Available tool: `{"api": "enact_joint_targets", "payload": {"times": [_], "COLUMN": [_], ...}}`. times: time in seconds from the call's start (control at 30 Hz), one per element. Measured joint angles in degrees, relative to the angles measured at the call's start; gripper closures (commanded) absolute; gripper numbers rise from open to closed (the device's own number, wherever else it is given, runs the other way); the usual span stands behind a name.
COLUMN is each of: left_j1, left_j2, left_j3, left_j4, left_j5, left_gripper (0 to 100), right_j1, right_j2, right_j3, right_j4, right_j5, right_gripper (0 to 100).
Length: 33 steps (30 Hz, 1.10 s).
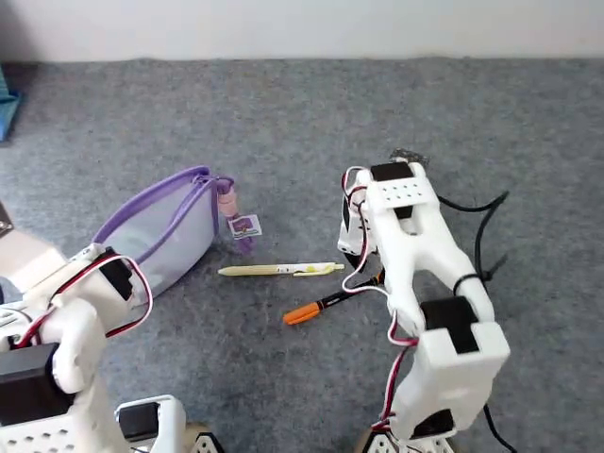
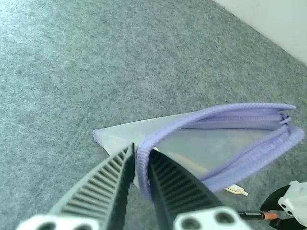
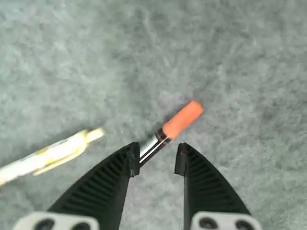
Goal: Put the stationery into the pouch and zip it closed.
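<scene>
The step in hand looks to be the first pick-up. Both pens lie loose on the grey carpet [image 1: 472, 123], and the pouch [image 1: 160, 231], left of centre with its zip undone and its mouth gaping, appears empty. The cream pen [image 1: 280, 270] lies just right of the pouch. The orange-capped pen [image 1: 316, 307] lies a little nearer and further right, its cap end pointing left, and the two pens are close together but apart. The right gripper [image 3: 157, 155] is spread partway and set low over the orange-capped pen, with one jaw on each side of the dark barrel near its tail end. One jaw is at or just beside the barrel and the other stands off, so nothing is clamped yet. The left gripper [image 2: 139, 155] is pressed nearly together, pinching the purple zip edge of the pouch at its near-left end, which likely steadies the mouth for loading. The next move probably calls for the right jaws to close squarely on the barrel, lift the pen and carry it left. It should then go in lengthwise between the two zip edges, since a crooked grip could catch it on the rim.
</scene>
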<state>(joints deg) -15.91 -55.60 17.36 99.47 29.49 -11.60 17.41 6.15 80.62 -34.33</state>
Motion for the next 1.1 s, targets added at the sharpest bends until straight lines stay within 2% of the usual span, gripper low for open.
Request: {"api": "enact_joint_targets", "payload": {"times": [0.3,0.4,0.7,0.87,1.1], "left_j1": [0.0,0.0,0.0,0.0,0.0], "left_j2": [0.0,0.0,0.0,0.0,0.0], "left_j3": [0.0,0.0,0.0,0.0,0.0], "left_j4": [0.0,0.0,0.0,0.0,0.0], "left_j5": [0.0,0.0,0.0,0.0,0.0], "left_gripper": [99,99,99,99,99], "right_j1": [2.2,3.3,4.7,4.4,-2.0], "right_j2": [7.5,9.0,9.0,-0.2,-22.7], "right_j3": [-1.1,-1.6,-3.3,-5.3,-5.3], "right_j4": [-0.1,-0.7,1.8,8.7,14.4], "right_j5": [0.0,0.0,0.0,0.4,6.1], "right_gripper": [88.6,99.1,99.1,99.1,99.1]}}
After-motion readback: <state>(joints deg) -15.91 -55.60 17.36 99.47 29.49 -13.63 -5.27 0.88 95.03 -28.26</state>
